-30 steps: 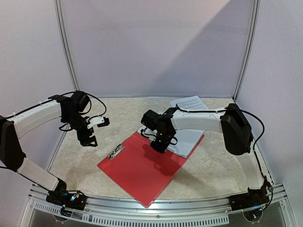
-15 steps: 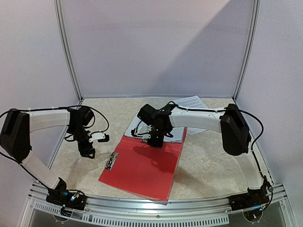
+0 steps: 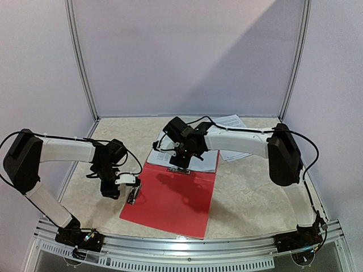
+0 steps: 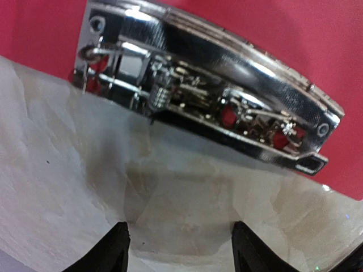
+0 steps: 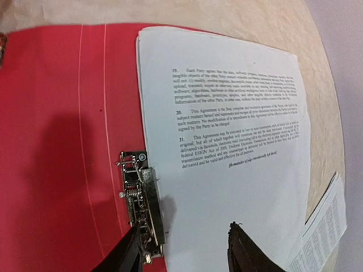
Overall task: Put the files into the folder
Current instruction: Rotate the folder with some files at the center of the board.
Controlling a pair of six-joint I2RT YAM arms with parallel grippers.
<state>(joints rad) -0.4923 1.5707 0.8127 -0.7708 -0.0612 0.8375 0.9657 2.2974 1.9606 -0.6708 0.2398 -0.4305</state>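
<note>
Several white printed sheets (image 5: 227, 113) on flat glossy red folder (image 5: 57, 113); chrome clip (image 5: 144, 209).

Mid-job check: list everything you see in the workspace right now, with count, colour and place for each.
folder: one, red, lying flat mid-table.
files: one stack, sheet count unclear, white with black text, on the folder's far edge, overhanging onto the table.
loose printed sheets: count unclear, white, far right of the table.
clips: two, silver; one at the folder's left edge, one on the folder beside the files.
table: one, beige marbled, under everything.
left end effector: one, black, open, just short of the left-edge clip.
right end effector: one, black, open, above the files' edge, next to the other clip.
</note>
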